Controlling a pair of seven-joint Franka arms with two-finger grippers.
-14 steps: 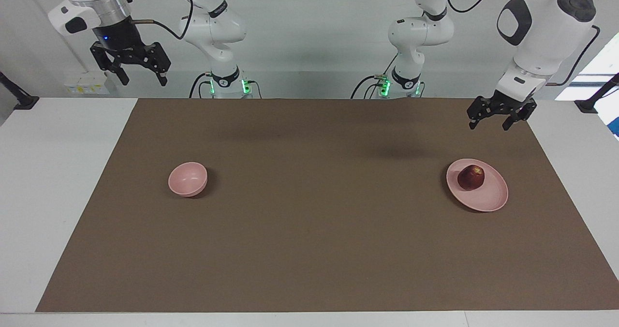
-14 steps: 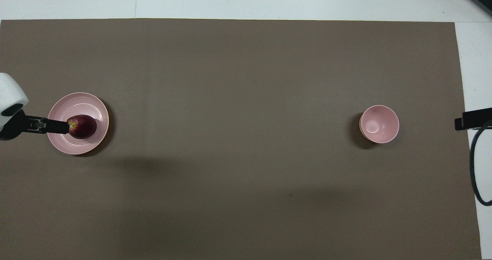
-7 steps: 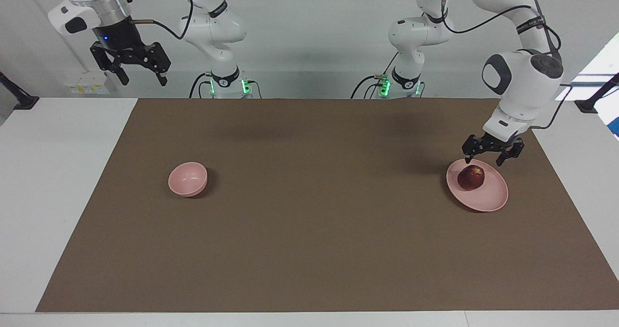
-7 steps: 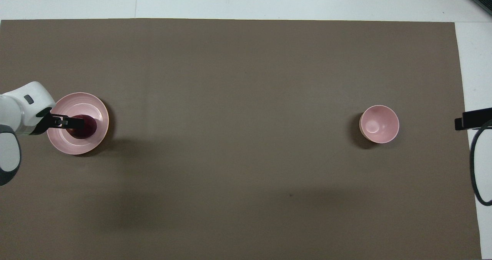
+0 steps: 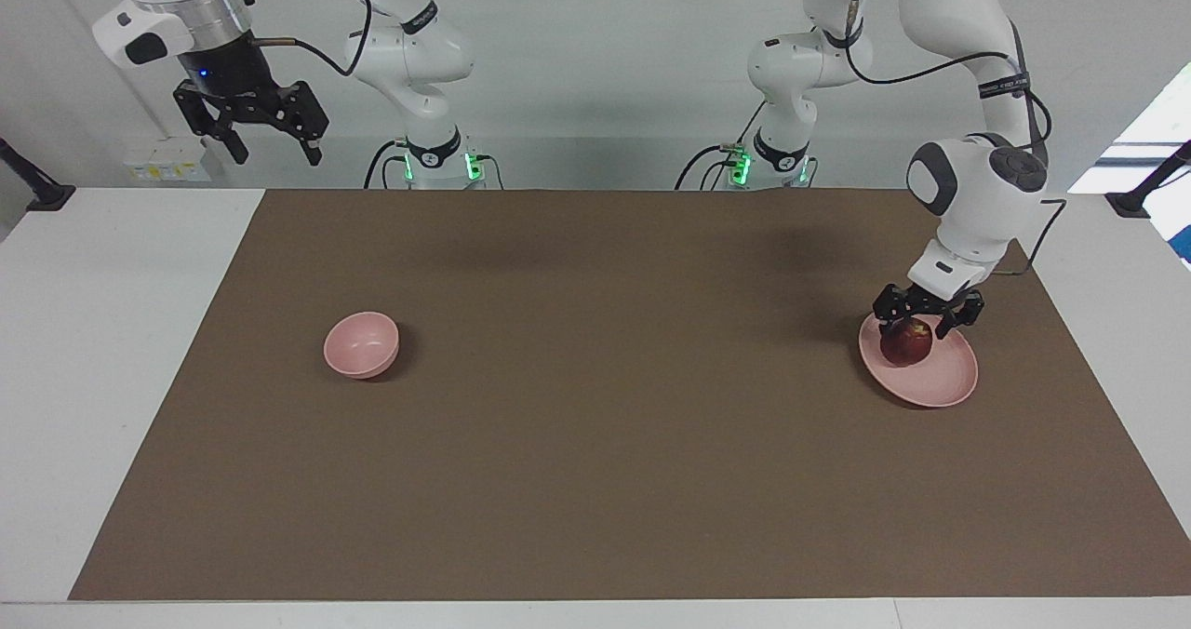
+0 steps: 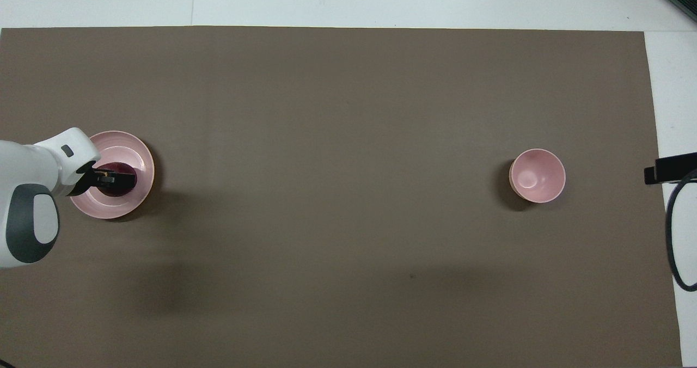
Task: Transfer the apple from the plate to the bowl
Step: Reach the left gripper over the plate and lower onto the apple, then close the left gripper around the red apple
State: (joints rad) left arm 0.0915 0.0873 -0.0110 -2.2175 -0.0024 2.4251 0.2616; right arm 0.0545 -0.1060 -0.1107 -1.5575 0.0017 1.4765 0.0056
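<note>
The dark red apple [image 5: 907, 343] lies on the flat pink plate [image 5: 944, 380] toward the left arm's end of the table. My left gripper [image 5: 922, 325] is low over the plate, open, with a finger at each side of the apple's top. I cannot tell whether the fingers touch it. In the overhead view the left gripper [image 6: 116, 179] covers most of the apple [image 6: 115, 190] on the plate [image 6: 140, 155]. The small deep pink bowl [image 5: 361, 343] stands empty toward the right arm's end and also shows in the overhead view [image 6: 537, 175]. My right gripper [image 5: 274, 148] waits open, high above the table's end beside the bowl.
A brown mat [image 5: 595, 443] covers most of the white table. A black cable [image 6: 675, 232] and a black part of the right arm [image 6: 670, 167] show at the mat's edge near the bowl.
My left gripper has come down from above the mat onto the plate and now straddles the apple. The apple, plate, bowl and right arm have not moved.
</note>
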